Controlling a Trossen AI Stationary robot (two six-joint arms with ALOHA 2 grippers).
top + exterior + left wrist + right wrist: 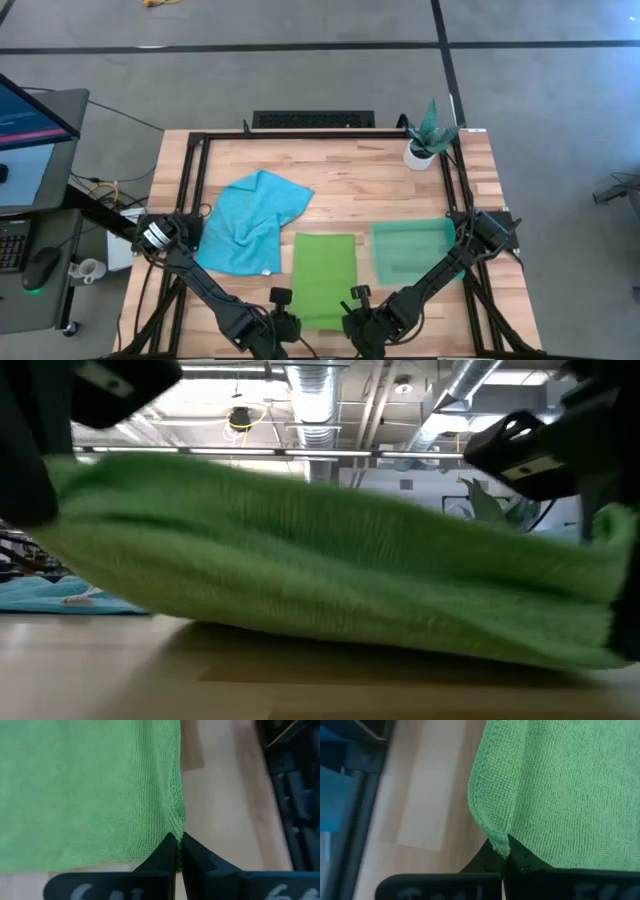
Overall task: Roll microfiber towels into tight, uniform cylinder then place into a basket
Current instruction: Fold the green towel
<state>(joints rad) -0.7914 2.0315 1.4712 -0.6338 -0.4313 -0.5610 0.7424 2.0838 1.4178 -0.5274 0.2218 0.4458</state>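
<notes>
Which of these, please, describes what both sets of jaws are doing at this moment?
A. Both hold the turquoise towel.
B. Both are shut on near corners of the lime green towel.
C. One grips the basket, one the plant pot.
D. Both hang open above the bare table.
B: each wrist view shows dark jaws pinched on a corner of the lime green towel, the left gripper on one and the right gripper on the other.

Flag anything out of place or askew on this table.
The turquoise blue microfiber towel lies crumpled and skewed at the table's left, unlike the flat lime green microfiber towel. Nothing looks spilled or damaged.
</notes>
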